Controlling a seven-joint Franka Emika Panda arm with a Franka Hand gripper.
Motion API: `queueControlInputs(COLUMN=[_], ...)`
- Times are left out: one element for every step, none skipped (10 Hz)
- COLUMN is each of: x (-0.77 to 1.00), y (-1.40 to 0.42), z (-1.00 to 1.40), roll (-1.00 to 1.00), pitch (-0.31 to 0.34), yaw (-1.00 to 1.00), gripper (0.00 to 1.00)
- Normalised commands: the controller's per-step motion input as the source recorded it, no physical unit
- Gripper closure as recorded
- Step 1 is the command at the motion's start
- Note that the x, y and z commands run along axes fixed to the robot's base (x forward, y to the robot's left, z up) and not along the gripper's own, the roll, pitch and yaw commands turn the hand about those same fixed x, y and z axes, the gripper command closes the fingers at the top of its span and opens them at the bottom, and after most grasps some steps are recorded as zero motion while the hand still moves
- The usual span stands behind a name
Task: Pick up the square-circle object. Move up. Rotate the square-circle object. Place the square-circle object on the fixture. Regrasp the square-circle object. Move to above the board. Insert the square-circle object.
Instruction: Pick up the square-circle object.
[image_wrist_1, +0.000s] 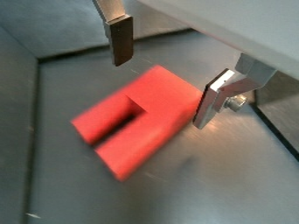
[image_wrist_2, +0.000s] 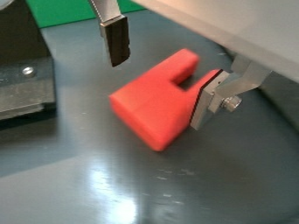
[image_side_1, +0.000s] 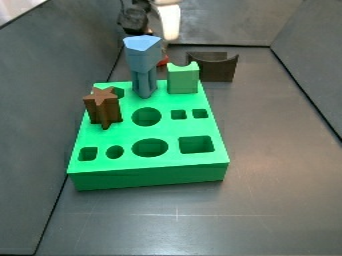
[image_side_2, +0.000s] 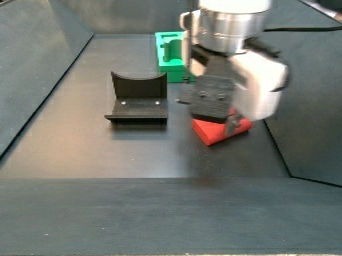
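While the end effector (image_wrist_2: 163, 74) hangs low over the dark surface (image_wrist_2: 70, 175), its fingers spread wide above the square-circle object (image_wrist_2: 162, 103).
We see in both wrist views the red peg lying flat below the plates, both pads still above it and not touching it. The fixture (image_side_2: 136, 97) sits near, and the green board (image_side_1: 147, 135) holds a blue peg (image_side_1: 143, 62) and a brown star peg (image_side_1: 103, 104).
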Motion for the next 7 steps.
queueControlInputs(x=[0.14, 0.04, 0.0, 0.0, -0.05, -0.03, 0.0], y=[0.0, 0.01, 0.07, 0.0, 0.02, 0.0, 0.0], z=[-0.58, -0.48, -0.41, -0.22, -0.03, 0.0, 0.0], roll=[-0.27, -0.32, -0.34, -0.23, -0.07, 0.0, 0.0], pitch=[-0.004, -0.06, -0.08, -0.09, -0.121, -0.087, 0.0], yaw=[-0.11, -0.1, -0.11, -0.09, 0.0, 0.0, 0.0], gripper=[0.0, 0.0, 0.0, 0.0, 0.0, 0.0, 0.0])
